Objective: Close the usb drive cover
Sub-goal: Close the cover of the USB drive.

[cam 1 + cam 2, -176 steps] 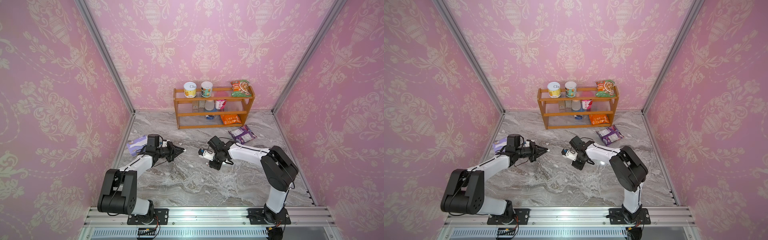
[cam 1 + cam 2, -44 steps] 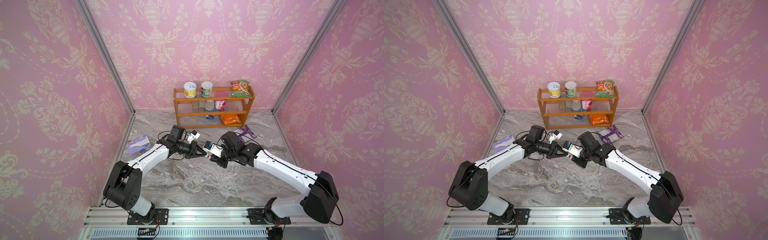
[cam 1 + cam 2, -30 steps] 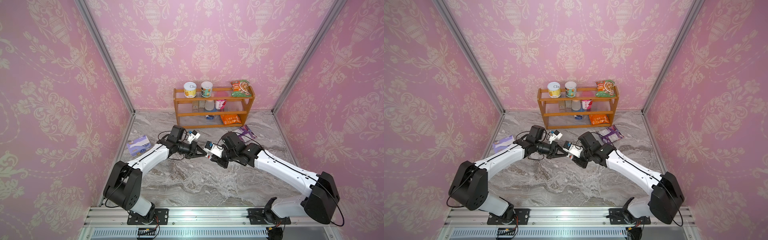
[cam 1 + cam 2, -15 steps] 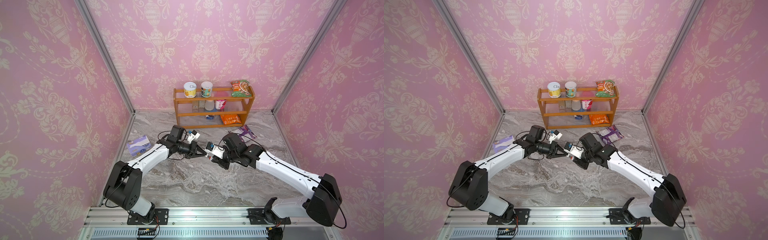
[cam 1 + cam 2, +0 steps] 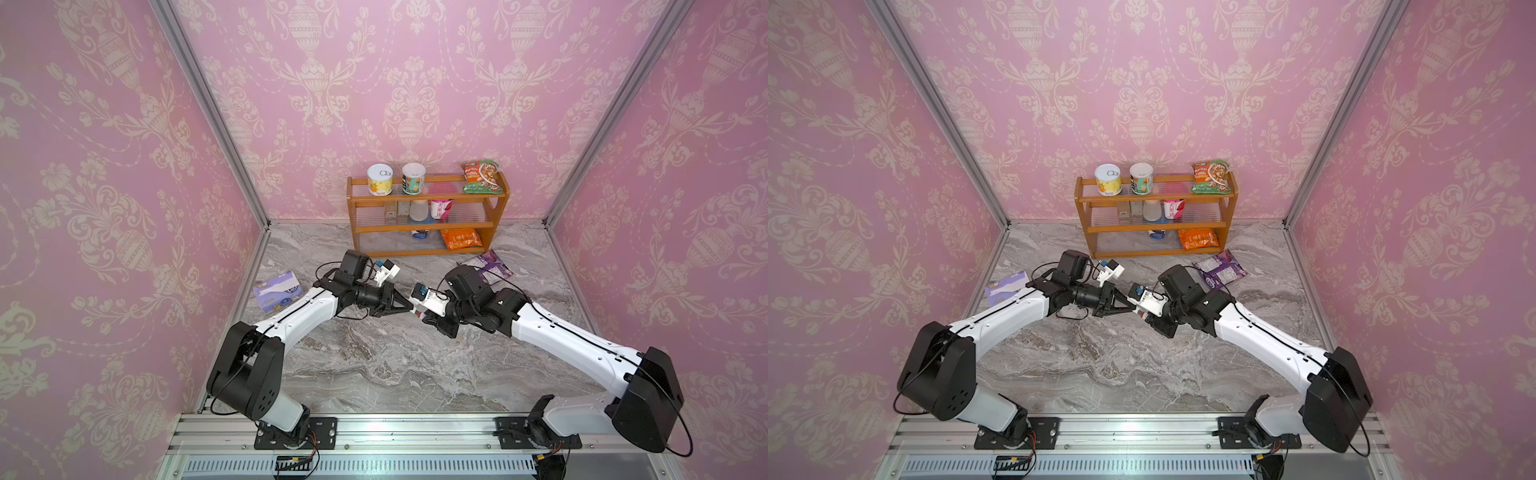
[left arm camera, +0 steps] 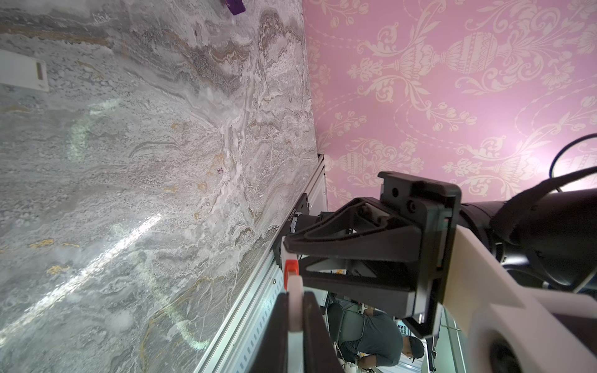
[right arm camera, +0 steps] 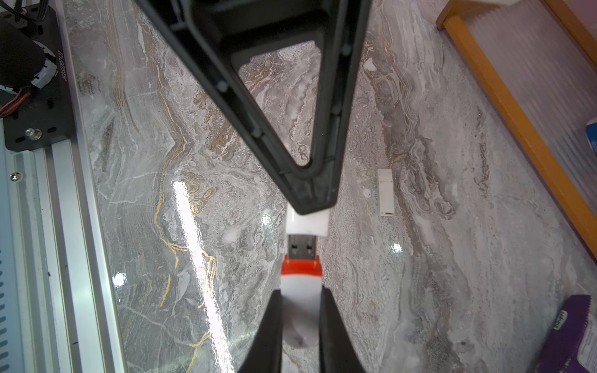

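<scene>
The usb drive [image 7: 301,284] is white with an orange band and a bare metal plug [image 7: 302,247]. My right gripper [image 7: 300,290] is shut on its body. The white cover [image 7: 308,222] sits in my left gripper [image 6: 295,295], which is shut on it, and in the left wrist view the cover [image 6: 295,290] shows between the black fingers. The cover's mouth stands right at the plug's tip, in line with it, with most of the plug still showing. In both top views the two grippers meet tip to tip above the middle of the table, left gripper [image 5: 409,308] and right gripper [image 5: 422,314].
A wooden shelf [image 5: 428,252] with cans and snack bags stands at the back. A purple packet [image 5: 490,266] lies in front of it, and a tissue box [image 5: 277,291] lies at the left. A small white stick [image 7: 386,190] lies on the marble below the grippers.
Since about six seconds ago my right gripper has lifted off the table and both arms have come together at the middle. Over the last second they have barely moved and both grips stay shut.
</scene>
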Tool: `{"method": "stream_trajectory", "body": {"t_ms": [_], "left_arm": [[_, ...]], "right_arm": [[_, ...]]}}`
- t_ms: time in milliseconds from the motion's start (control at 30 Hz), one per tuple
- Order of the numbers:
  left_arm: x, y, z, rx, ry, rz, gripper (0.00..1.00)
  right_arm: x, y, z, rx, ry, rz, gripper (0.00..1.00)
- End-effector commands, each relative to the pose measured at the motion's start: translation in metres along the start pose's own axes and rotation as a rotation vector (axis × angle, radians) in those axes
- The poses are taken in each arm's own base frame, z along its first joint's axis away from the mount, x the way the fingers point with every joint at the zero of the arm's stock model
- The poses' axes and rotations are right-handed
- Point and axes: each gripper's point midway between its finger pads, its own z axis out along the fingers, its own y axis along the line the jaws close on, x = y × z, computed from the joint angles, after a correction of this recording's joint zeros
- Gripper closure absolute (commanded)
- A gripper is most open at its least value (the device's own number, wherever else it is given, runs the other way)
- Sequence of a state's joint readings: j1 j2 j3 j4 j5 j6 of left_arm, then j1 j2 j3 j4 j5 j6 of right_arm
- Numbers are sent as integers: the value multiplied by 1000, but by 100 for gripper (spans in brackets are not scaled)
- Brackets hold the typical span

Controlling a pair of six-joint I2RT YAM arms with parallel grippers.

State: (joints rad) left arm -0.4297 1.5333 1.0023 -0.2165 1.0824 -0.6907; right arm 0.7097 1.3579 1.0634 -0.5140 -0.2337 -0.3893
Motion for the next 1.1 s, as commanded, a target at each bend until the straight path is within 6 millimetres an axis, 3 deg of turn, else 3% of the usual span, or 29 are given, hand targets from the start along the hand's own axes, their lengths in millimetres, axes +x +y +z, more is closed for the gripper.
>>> {"method": "stream_trajectory", "body": {"t_ms": [0, 233, 567, 600, 633, 900, 1067], "left_arm": [[2, 7, 5, -12, 1, -7, 100], [5, 14, 9, -33, 14, -20, 100], [8, 14, 16, -54, 29, -7, 100], [9, 15, 17, -70, 34, -2, 100], [11, 17, 19, -90, 42, 5, 100], [16, 20, 35, -118, 81, 22, 100], [11, 1, 39, -4, 71, 31, 100]], "right_arm": [[-21, -8, -3, 33, -50, 6, 100], [-36, -13, -6, 71, -89, 2, 100], [-44, -10, 4, 69, -72, -26, 100], [-44, -10, 5, 71, -68, -24, 100], [-57, -15, -2, 86, -98, -24, 100], [-64, -12, 5, 79, -66, -60, 100], [-68, -21, 6, 132, -105, -55, 100]]}}
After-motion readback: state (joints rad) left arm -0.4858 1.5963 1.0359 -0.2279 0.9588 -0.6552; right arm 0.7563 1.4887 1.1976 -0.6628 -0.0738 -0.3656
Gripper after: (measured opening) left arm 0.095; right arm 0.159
